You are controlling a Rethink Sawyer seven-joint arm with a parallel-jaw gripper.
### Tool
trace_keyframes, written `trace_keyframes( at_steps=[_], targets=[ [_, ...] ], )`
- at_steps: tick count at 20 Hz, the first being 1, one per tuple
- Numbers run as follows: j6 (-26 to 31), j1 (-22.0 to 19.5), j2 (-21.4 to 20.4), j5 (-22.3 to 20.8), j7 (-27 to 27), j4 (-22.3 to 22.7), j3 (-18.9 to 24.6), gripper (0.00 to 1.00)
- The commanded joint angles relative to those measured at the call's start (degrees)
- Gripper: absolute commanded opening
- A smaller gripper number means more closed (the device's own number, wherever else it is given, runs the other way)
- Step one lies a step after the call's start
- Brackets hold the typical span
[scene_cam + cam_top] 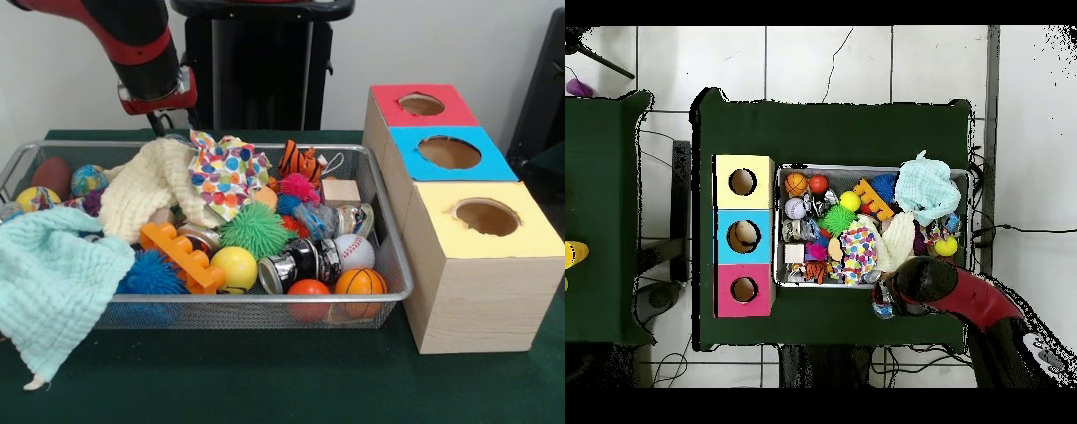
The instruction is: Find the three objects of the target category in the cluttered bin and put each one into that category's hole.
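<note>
The silver wire mesh bin (390,258) is full of clutter; it also shows in the overhead view (965,175). In it lie a baseball (354,251), a basketball (360,283), an orange ball (309,290), a yellow ball (234,268), a green spiky ball (256,230), a silver can (300,262), a tiger toy (300,162) and a wooden cube (340,191). My gripper (174,124) hangs at the bin's far left rim, partly hidden behind a cream cloth (150,185). It shows at the bin's lower edge in the overhead view (887,298).
Three wooden boxes with round holes stand right of the bin: red top (422,106), blue top (450,152), yellow top (485,219). A mint cloth (53,283) hangs over the bin's near left rim. A polka-dot cloth (228,172) and an orange plastic block (181,256) lie inside.
</note>
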Motion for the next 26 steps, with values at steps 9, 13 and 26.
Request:
trace_keyframes(
  at_steps=[9,13,26],
  targets=[
    [3.48,-0.63,4.37,-2.79,2.45,-5.02,0.94,1.0],
    [0.01,-1.89,7.27,-2.78,3.12,-3.07,1.06,1.0],
    [-4.31,-4.62,6.24,-2.83,4.59,2.9,0.82,1.0]
  ],
)
